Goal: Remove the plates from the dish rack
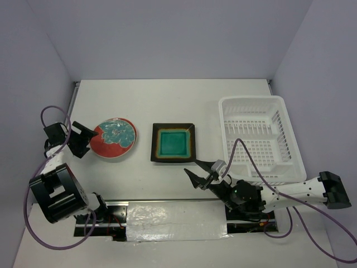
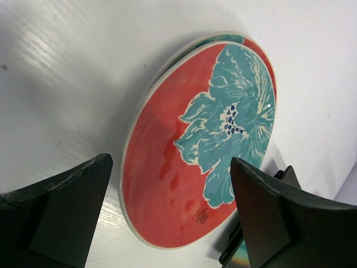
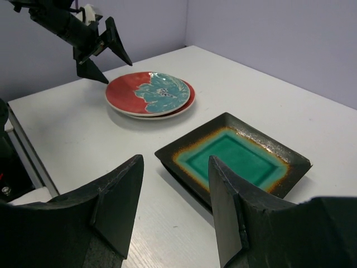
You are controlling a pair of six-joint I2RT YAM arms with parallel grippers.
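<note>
Top external view: the dish rack [image 1: 251, 101], at the worktop's right edge, is being seen without plates. The square teal plate [image 1: 173, 143] is lying mid-worktop, the round plates [image 1: 114, 137] leftward. The left gripper [image 1: 86, 139], just beside their rim, is being held wide open and empty; the right gripper [image 1: 195, 170] is part open and empty. A straight withdrawal is being advised.

Left claw [image 1: 89, 142] gapes wide (holding nothing); right claw [image 1: 193, 169] parted, empty.
</note>
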